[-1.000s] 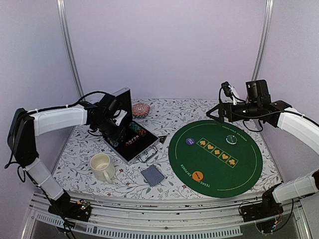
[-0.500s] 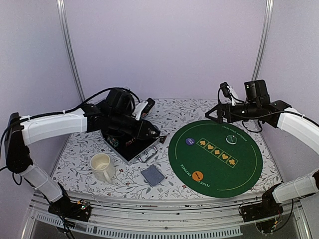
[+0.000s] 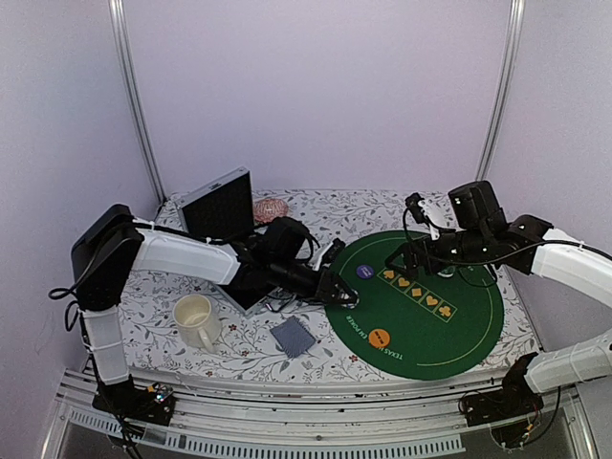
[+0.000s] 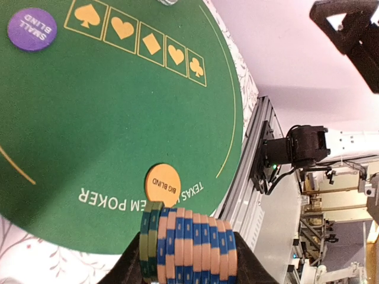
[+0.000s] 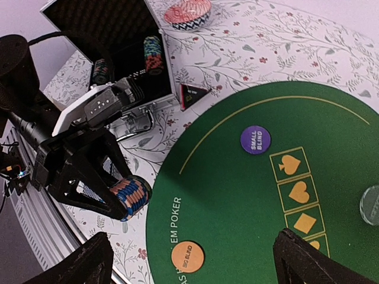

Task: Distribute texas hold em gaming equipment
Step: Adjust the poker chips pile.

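A stack of blue-and-peach striped poker chips point(image 4: 189, 245) with two green ones at its end is clamped between the fingers of my left gripper point(image 3: 339, 296). It hangs at the left edge of the round green poker mat point(image 3: 459, 330), and the chips point(image 5: 129, 197) also show in the right wrist view. My right gripper point(image 5: 192, 260) hovers open and empty over the mat. On the mat lie a purple small-blind disc point(image 5: 255, 139), an orange big-blind disc point(image 5: 188, 256) and a clear disc point(image 5: 372, 205). Grey-blue-backed cards point(image 3: 293, 337) lie left of the mat.
An open metal case point(image 3: 218, 204) with more chips point(image 5: 153, 53) stands at the back left. A black-red triangle marker point(image 5: 192, 94) sits beside it. A cream mug point(image 3: 196, 320) stands near the front left. A pink striped round object point(image 3: 272, 208) lies at the back.
My left arm has swung from the case to the mat's left edge with the chip stack in its grip. The right gripper has come lower and toward the front over the mat.
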{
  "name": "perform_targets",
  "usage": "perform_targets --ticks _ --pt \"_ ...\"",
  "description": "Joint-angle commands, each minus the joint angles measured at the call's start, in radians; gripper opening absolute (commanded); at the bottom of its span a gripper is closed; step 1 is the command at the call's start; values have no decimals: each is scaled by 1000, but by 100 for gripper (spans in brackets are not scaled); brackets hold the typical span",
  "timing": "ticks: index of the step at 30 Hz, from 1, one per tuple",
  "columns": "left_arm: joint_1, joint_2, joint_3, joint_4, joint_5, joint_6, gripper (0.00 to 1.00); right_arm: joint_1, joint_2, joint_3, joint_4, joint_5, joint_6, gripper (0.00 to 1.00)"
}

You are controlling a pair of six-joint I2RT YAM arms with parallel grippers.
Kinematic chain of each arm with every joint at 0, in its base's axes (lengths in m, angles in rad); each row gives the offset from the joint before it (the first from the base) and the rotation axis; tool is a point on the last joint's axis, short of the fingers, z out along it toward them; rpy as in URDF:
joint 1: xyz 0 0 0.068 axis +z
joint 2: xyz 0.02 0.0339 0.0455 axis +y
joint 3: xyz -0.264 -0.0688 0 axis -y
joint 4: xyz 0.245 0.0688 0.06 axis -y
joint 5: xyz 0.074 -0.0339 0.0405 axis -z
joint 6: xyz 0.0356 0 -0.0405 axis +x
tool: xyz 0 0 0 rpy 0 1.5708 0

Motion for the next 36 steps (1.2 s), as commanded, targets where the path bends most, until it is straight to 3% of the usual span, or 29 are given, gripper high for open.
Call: perform_targets --ticks 1,6,12,17,24,30,36 --pt "-40 84 29 205 41 -123 0 14 -42 -44 -36 66 169 94" --pt "-41 149 32 311 -14 -176 0 60 -61 -123 -32 132 279 93" --pt "-37 276 119 409 -59 -204 0 100 -5 -140 2 160 300 93" --pt "-32 361 127 482 -92 -235 0 159 41 -150 53 146 237 93" --pt "-2 398 41 620 -68 -318 0 270 202 -115 94 241 128 91" --pt "10 411 17 683 -41 -330 0 270 283 -141 325 166 -37 89" --pt "19 417 -9 738 -27 -357 0 220 426 -93 379 96 -143 83"
